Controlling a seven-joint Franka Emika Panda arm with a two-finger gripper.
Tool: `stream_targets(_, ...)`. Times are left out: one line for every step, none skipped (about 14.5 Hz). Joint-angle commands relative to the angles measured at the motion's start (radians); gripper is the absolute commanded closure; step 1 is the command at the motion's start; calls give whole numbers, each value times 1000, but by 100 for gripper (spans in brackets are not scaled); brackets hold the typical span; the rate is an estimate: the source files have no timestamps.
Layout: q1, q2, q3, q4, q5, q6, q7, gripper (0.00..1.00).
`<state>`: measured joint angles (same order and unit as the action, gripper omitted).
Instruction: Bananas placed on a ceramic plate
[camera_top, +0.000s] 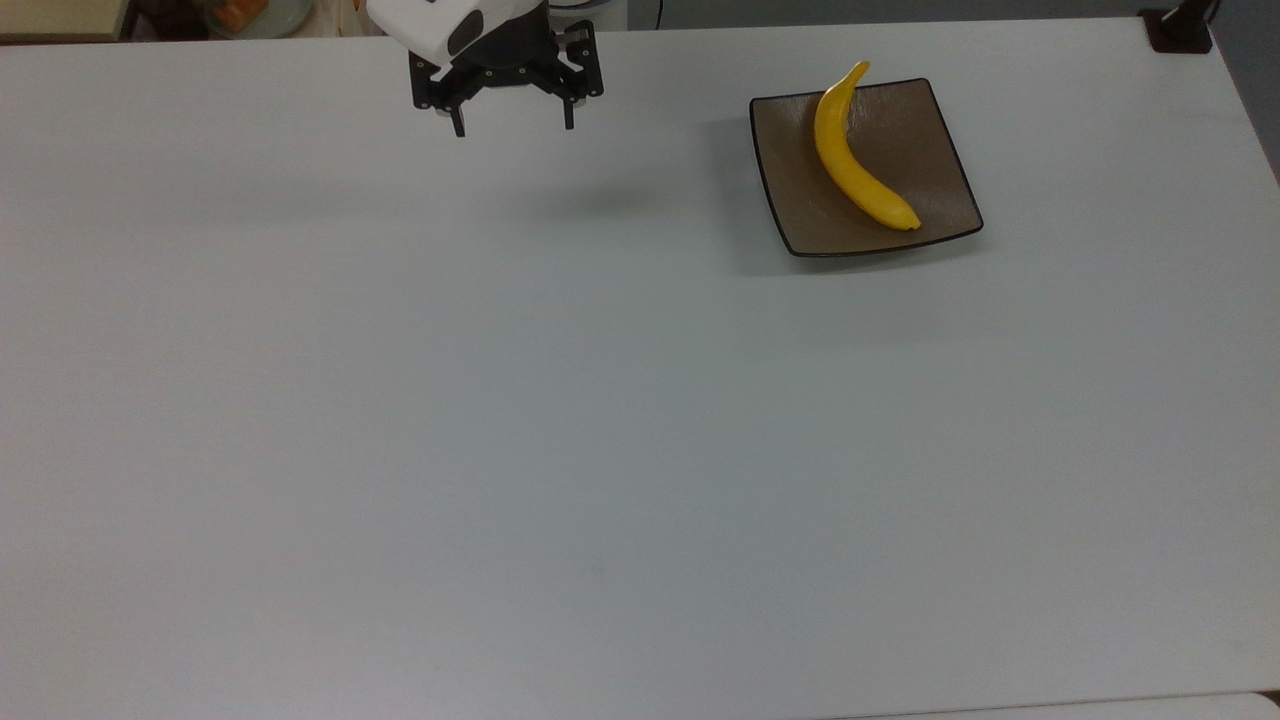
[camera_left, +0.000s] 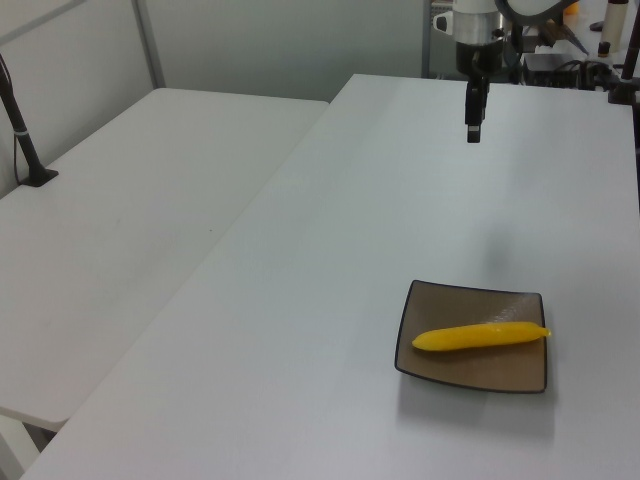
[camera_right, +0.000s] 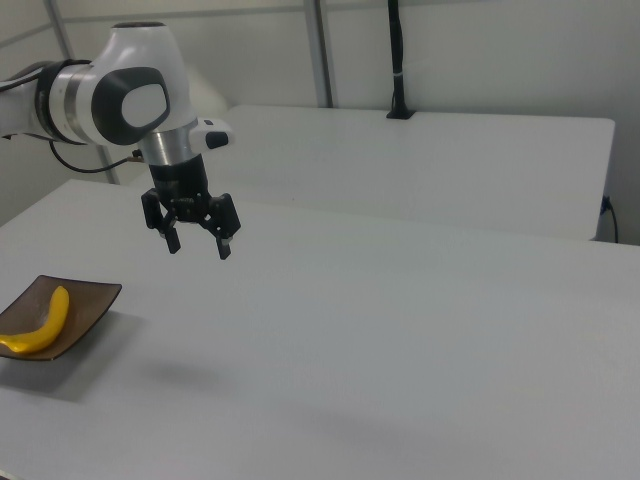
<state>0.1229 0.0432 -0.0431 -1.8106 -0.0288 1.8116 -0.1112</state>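
The yellow banana (camera_top: 855, 165) lies diagonally on the square brown ceramic plate (camera_top: 925, 160) at the top view's upper right, its stem reaching over the far rim. In the left view the banana (camera_left: 478, 337) rests across the plate (camera_left: 480, 375) near the front. At the right view's lower left edge sit the banana (camera_right: 38, 325) and plate (camera_right: 85, 305). My gripper (camera_top: 514, 128) hangs open and empty above the table, well to the top view's left of the plate. The left view has the gripper (camera_left: 474, 134) edge-on, and the right view has the gripper (camera_right: 198, 246) with fingers spread.
The white table (camera_top: 560, 420) stretches wide below the gripper. A black clamp post (camera_top: 1178, 28) stands at the top view's far right corner. A second white table (camera_left: 130, 220) adjoins on the left view's left, carrying a black post (camera_left: 25, 140).
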Motion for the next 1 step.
stream_targets(7, -14, -3, -9, -14, 5, 44, 0)
